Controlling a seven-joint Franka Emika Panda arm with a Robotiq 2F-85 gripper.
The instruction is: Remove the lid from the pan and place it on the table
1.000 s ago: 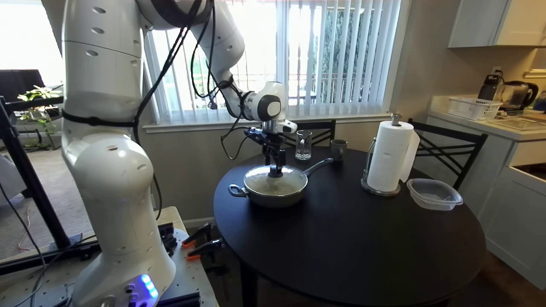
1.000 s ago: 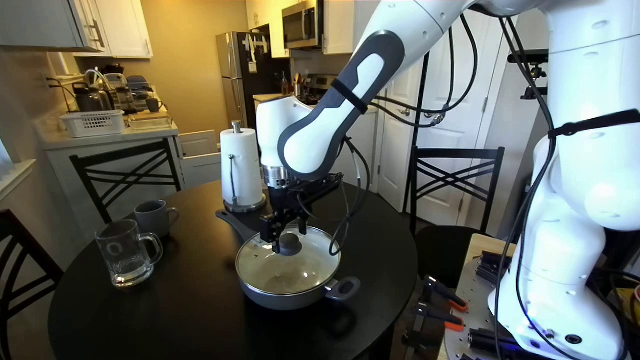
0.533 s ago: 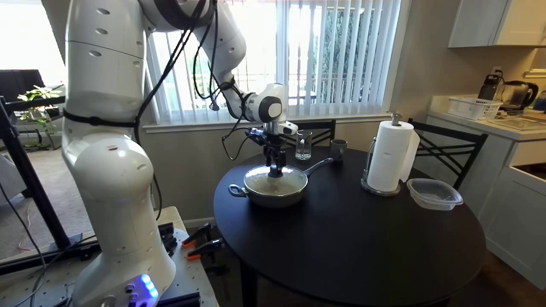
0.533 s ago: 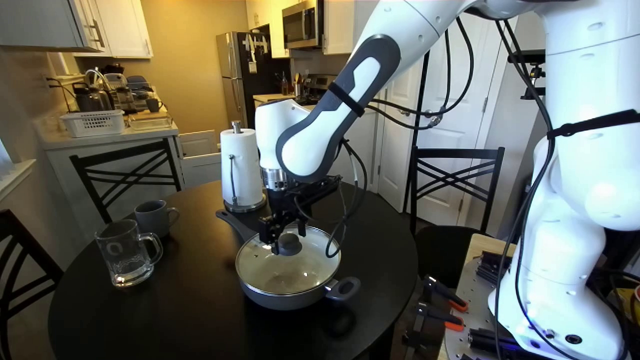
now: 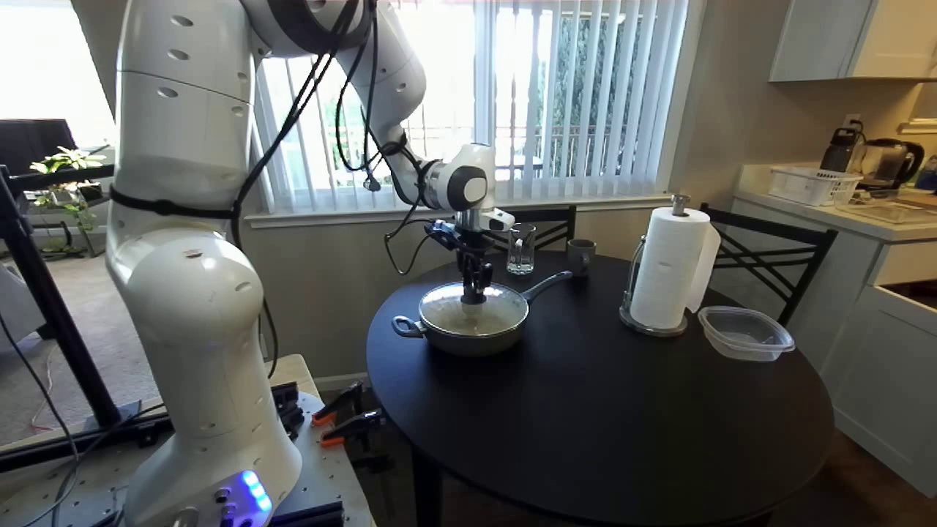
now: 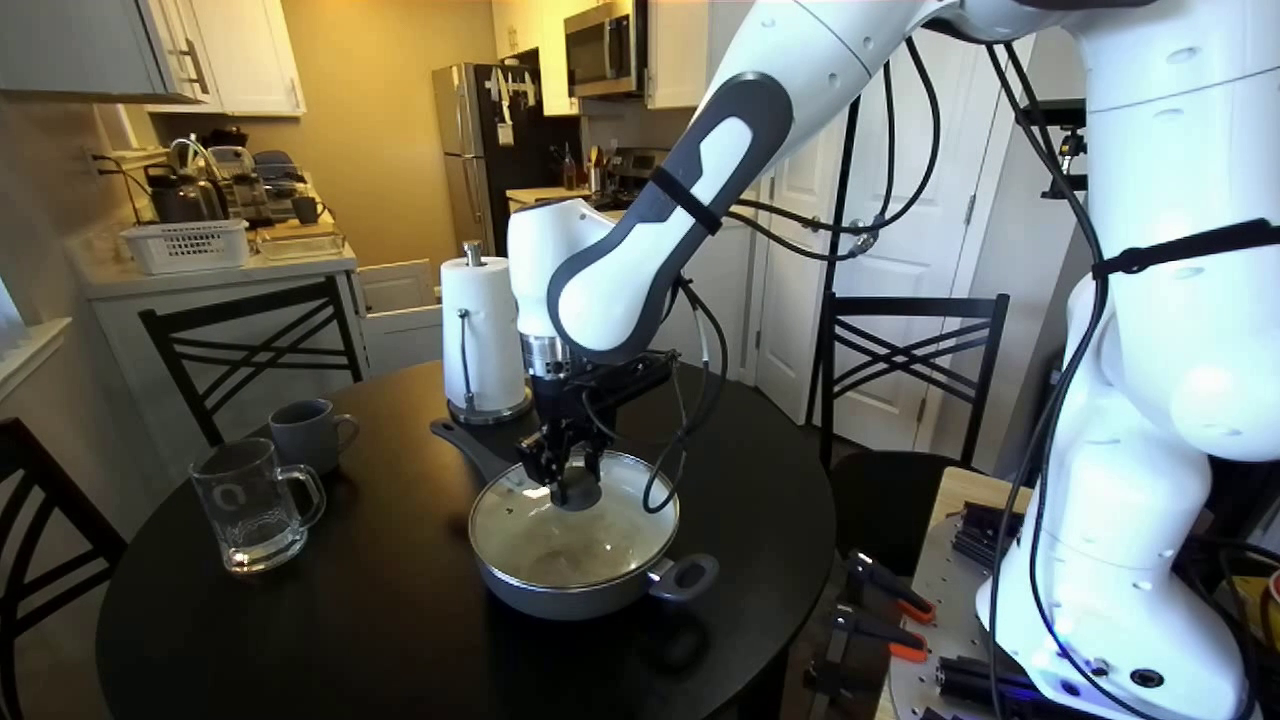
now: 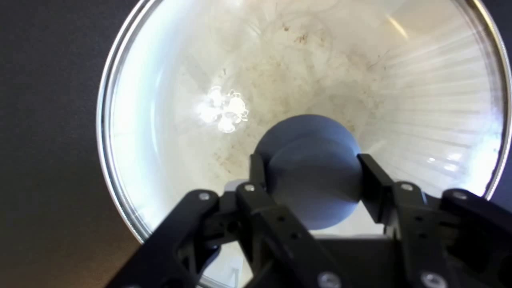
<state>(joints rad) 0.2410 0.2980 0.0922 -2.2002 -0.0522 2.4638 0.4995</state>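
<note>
The jaws pinch the dark knob [image 7: 314, 180] from left and right, parted only by its breadth. A firm hold and a straight, level lift should best free the glass lid [image 5: 472, 319], seated on the pan [image 5: 474, 346], far left on the tabletop [image 5: 622, 439] in an exterior view.

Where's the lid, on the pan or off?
On. In both exterior views the lid covers the pan, edge to edge; the wrist view shows the gripper closed on the lid's knob.
</note>
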